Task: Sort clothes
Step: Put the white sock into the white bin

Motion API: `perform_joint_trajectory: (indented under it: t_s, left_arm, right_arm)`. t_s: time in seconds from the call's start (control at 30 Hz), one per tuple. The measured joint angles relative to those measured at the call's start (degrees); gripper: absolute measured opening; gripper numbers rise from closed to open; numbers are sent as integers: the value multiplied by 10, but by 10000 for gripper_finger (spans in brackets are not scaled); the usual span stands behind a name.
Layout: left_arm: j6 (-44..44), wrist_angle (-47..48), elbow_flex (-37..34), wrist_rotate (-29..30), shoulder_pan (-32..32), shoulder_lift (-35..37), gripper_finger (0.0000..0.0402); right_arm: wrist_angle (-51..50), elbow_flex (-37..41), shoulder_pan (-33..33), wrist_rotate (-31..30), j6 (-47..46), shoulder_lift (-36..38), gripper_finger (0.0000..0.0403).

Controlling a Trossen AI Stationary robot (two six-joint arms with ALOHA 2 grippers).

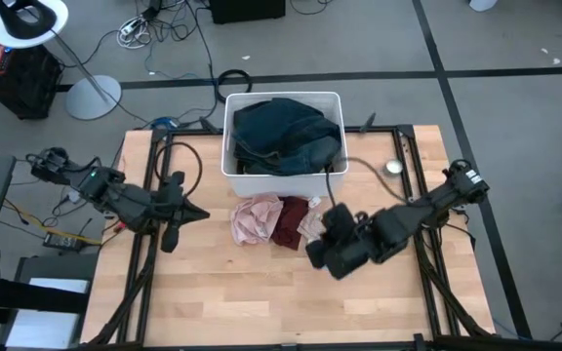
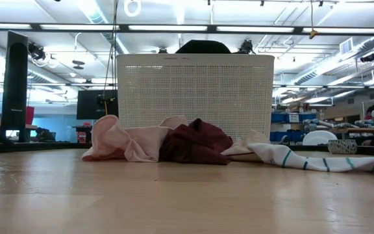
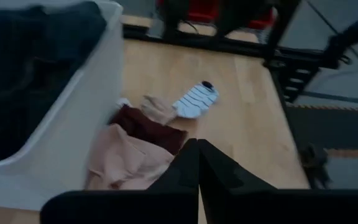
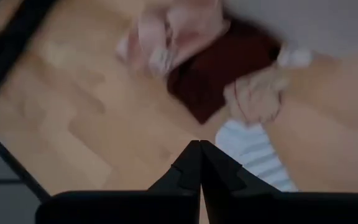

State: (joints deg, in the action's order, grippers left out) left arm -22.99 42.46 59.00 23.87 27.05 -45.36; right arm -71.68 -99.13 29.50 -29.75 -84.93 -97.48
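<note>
A white bin (image 1: 230, 146) at the table's far middle holds dark navy clothes (image 1: 283, 135). In front of it on the table lie a pale pink piece (image 1: 252, 220), a maroon piece (image 1: 289, 224) and a small beige-pink piece (image 1: 312, 222). A white striped sock (image 3: 194, 101) lies beside them toward the right, and it also shows in the low view (image 2: 317, 160). My left gripper (image 1: 201, 213) is shut and empty, left of the pile. My right gripper (image 1: 314, 253) is shut and empty, just near of the pile's right end, above the table.
A small round metal object (image 1: 394, 167) lies on the table right of the bin. Black frame rails (image 1: 410, 156) run along the table's left and right sides. Bare wood (image 1: 261, 292) spreads across the near half of the table.
</note>
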Motion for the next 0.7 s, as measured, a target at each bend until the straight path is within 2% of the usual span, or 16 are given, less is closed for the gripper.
perform_joint_trajectory:
  t_s: [0.1, 0.27, 0.7]
  left_arm:
    - [9, 0, 0, 38, 5, 1, 3]
    - [18, 0, 0, 48, 4, 1, 3]
    - [18, 16, 0, 60, 4, 0, 4]
  right_arm:
    - [30, 40, 5, 13, -27, 0, 6]
    - [62, 98, -8, 43, -55, 0, 16]
    - [142, 210, -37, 60, -34, 1, 134]
